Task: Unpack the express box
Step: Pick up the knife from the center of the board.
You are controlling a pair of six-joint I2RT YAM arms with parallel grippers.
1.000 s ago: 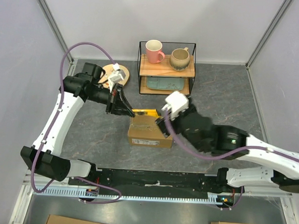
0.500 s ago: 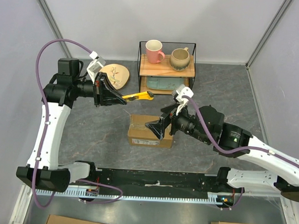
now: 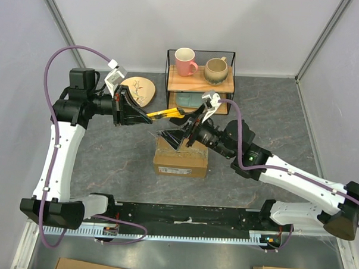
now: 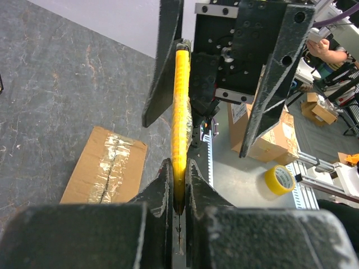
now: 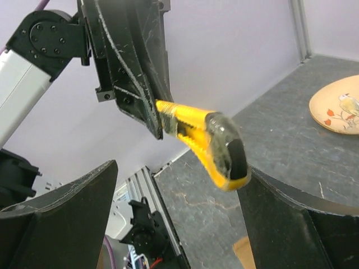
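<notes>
The express box, a brown carton with a taped top seam, lies on the grey table; it also shows in the left wrist view. My left gripper is shut on a yellow utility knife and holds it level in the air above the box's far edge. The left wrist view shows the knife pinched between my left gripper's jaws. My right gripper is open, its fingers either side of the knife's free end without touching. The right wrist view shows the knife between my right gripper's spread fingers.
A wire rack at the back holds a pink mug and a beige mug. A painted plate lies left of it. Plain cardboard boxes sit below the table edge, and a yellow tape roll lies on the floor.
My left gripper lifted the knife up off the box, then held still. My right gripper swung back and left, and now brackets the knife's free end.
</notes>
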